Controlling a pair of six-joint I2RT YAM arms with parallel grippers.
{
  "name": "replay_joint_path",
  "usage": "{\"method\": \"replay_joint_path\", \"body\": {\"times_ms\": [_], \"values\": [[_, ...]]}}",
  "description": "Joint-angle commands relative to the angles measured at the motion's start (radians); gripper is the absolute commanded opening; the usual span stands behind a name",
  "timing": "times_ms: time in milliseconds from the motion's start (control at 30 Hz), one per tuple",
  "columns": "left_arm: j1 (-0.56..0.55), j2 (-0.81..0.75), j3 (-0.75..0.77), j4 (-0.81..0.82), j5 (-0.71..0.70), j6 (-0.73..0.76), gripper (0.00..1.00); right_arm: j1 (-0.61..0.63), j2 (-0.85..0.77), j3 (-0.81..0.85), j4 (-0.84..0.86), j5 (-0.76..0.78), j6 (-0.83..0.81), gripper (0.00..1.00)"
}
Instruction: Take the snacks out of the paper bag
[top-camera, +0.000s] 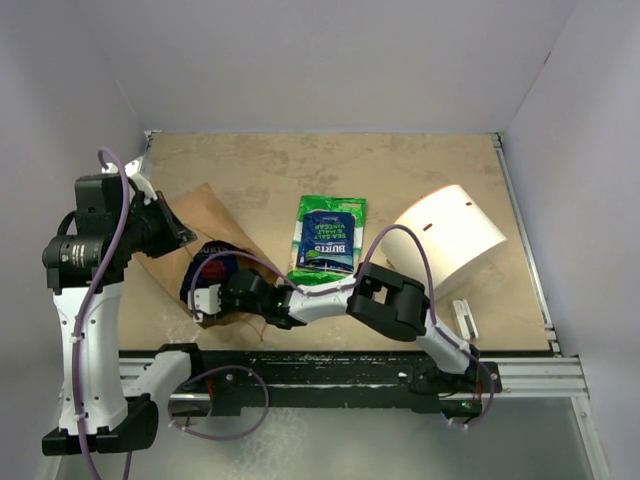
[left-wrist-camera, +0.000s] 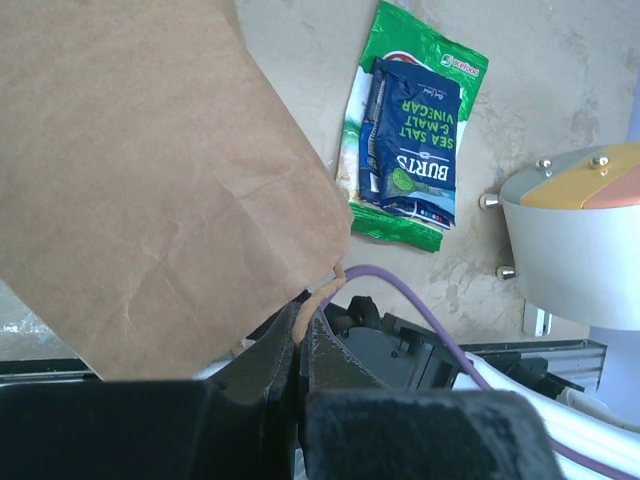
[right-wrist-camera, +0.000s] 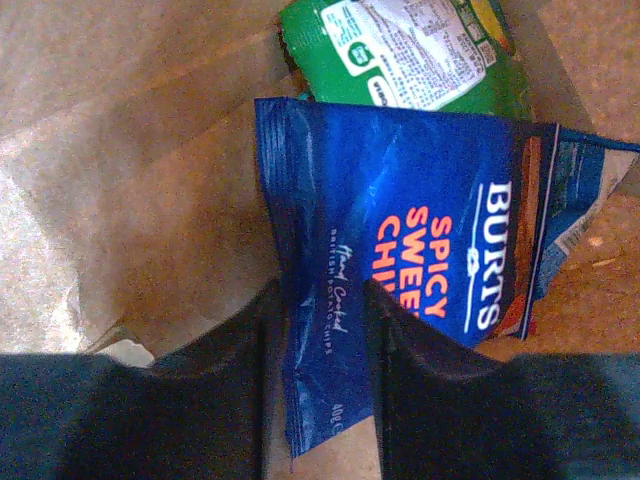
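While the left gripper (left-wrist-camera: 300, 335) is closed on the twisted handle of the paper bag (left-wrist-camera: 150, 180), the right gripper (right-wrist-camera: 320, 310) sits inside the bag mouth, nearer the snacks. The blue packet (right-wrist-camera: 400, 230) lies directly ahead, one corner between the fingers (right-wrist-camera: 200, 400), its long axis apparently running rightward. A firm pinch cannot be confirmed. A green packet (right-wrist-camera: 400, 50) lies deeper.

The left arm (top-camera: 85, 330) and right arm (top-camera: 325, 298) share one build: smooth white link shells between bulky black joint housings. A thin purple cable (top-camera: 400, 228) loops loosely along each arm. The left gripper (left-wrist-camera: 300, 325) and right gripper (right-wrist-camera: 320, 330) have matte black fingers (right-wrist-camera: 215, 380) with rounded, tapering tips. The black bases are bolted to a black rail (top-camera: 330, 375).
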Motion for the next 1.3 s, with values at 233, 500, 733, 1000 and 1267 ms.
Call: {"method": "replay_joint_path", "body": {"times_ms": [233, 500, 733, 1000, 1267], "values": [[-0.002, -0.063, -0.001, 0.044, -0.035, -0.062, 0.00, -0.010, -0.204, -0.041, -0.002, -0.042, 0.084, 0.00], [-0.002, -0.061, -0.005, 0.098, -0.040, -0.084, 0.00, -0.010, -0.377, -0.131, -0.119, -0.131, 0.131, 0.00], [-0.002, -0.066, -0.022, 0.124, -0.027, -0.098, 0.00, -0.010, -0.438, -0.203, -0.130, -0.183, 0.214, 0.00], [-0.002, -0.048, -0.001, 0.119, -0.003, -0.084, 0.00, -0.008, -0.338, -0.187, -0.128, -0.171, 0.184, 0.03], [-0.001, -0.012, 0.047, 0.111, 0.046, -0.087, 0.00, -0.008, -0.288, -0.180, -0.077, -0.104, 0.165, 0.28]]}}
